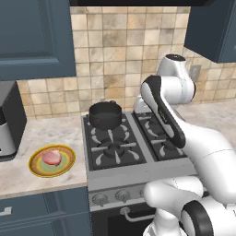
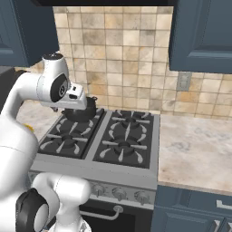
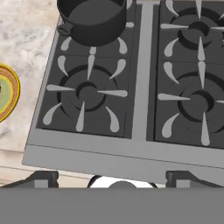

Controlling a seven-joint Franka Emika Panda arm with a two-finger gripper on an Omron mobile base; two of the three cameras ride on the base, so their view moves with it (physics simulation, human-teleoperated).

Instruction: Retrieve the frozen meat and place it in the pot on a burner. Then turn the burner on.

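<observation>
Nothing of the task is done yet. The pot (image 1: pixel 105 115) sits empty on the rear-left burner (image 3: pixel 92 33). The plate (image 1: pixel 52 161) on the bench (image 1: pixel 41 138) left of the stove carries the frozen meat (image 1: pixel 51 157). The end effector (image 3: pixel 112 177) hangs released above the stove's front edge, grasping nothing.

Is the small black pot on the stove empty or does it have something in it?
Empty. The small black pot on a back burner shows a bare dark inside; the pinkish-red lump of frozen meat lies on the yellow-rimmed green plate.

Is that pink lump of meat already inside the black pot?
No, the frozen meat lies on the green plate on the counter, left of the stove, while the pot sits on a rear burner.
</observation>
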